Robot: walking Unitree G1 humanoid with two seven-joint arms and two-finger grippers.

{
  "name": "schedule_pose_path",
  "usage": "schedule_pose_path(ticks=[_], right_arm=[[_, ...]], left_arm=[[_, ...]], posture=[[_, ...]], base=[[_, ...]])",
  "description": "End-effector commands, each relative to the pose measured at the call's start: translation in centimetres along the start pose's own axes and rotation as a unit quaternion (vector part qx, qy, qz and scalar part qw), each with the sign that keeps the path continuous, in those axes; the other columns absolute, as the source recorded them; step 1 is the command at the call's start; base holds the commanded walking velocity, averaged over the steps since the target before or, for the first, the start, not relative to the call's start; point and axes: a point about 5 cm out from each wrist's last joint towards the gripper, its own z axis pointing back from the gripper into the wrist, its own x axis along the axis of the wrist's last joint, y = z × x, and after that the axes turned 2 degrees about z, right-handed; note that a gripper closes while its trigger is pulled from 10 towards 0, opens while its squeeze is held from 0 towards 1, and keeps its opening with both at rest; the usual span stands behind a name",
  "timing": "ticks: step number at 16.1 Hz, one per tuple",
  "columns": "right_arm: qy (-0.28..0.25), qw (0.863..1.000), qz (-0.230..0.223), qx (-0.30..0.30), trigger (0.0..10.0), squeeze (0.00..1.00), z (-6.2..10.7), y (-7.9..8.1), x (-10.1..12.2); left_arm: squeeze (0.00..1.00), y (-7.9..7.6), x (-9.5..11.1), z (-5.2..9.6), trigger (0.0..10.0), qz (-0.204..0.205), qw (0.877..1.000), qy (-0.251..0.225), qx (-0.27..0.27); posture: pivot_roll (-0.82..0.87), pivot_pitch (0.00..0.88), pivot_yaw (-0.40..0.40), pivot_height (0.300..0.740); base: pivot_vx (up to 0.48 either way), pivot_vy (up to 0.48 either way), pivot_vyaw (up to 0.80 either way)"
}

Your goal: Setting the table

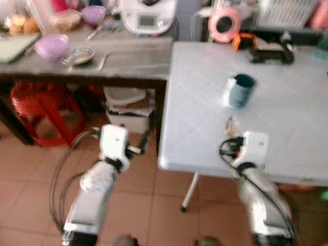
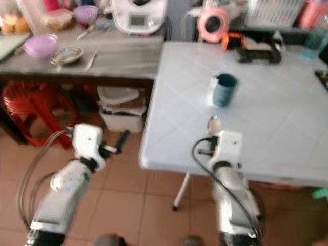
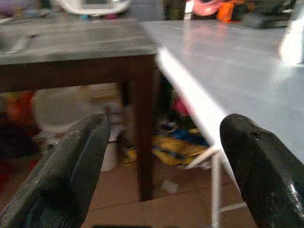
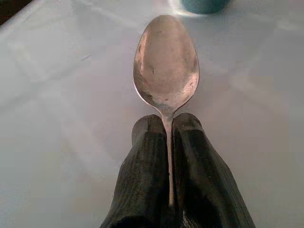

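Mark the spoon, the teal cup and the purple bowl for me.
spoon (image 4: 166, 66), right wrist view, middle of its bowl.
teal cup (image 1: 241, 91), left eye view, its side wall.
purple bowl (image 1: 51, 47), left eye view, its outer wall.

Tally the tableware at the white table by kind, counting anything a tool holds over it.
cup: 1
spoon, in the right tool: 1
Total: 2
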Motion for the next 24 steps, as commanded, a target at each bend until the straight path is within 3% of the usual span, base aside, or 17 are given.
schedule_pose_path(ticks=[1,4,5,10,15,22,24], right_arm=[[-0.007,1.0,0.015,-0.006,10.0,0.0,-0.2,0.2,0.2],[-0.031,0.998,0.05,-0.014,10.0,0.0,-0.4,0.0,0.8],[-0.04,0.999,0.037,-0.002,10.0,0.0,-0.5,0.3,1.0],[-0.07,0.995,0.072,0.02,10.0,0.0,-0.6,1.1,1.6],[-0.08,0.992,0.094,-0.002,10.0,0.0,-0.8,0.8,1.7],[-0.088,0.994,0.067,0.006,10.0,0.0,-0.9,0.7,2.2],[-0.092,0.994,0.065,0.014,10.0,0.0,-1.0,0.9,2.4]], left_arm=[[0.0,0.2,0.4,-0.2,10.0,-0.001,1.0,-0.011,0.007],[0.0,0.3,0.4,-0.3,10.0,0.004,1.0,-0.015,0.005],[0.0,0.2,0.5,-0.3,10.0,0.003,1.0,-0.018,0.0],[0.0,0.4,0.6,-0.4,10.0,0.003,1.0,-0.024,0.002],[0.0,0.4,0.7,-0.9,10.0,0.007,0.999,-0.029,0.016],[0.0,0.4,1.1,-1.2,10.0,-0.006,0.998,-0.052,0.028],[0.0,0.3,1.4,-1.1,10.0,0.005,0.998,-0.063,0.006]], posture=[[-0.04,0.0,0.024,0.74],[-0.04,0.0,0.026,0.74],[-0.04,0.0,0.028,0.74],[-0.04,0.0,0.028,0.74],[-0.04,0.0,0.023,0.74],[-0.04,0.0,0.021,0.74],[-0.04,0.0,0.021,0.74]], base=[[0.0,0.465,0.0],[0.0,0.463,0.0],[0.0,0.461,0.0],[0.0,0.45,0.0],[0.0,0.443,0.0],[0.036,0.206,0.0],[0.0,0.0,0.0]])
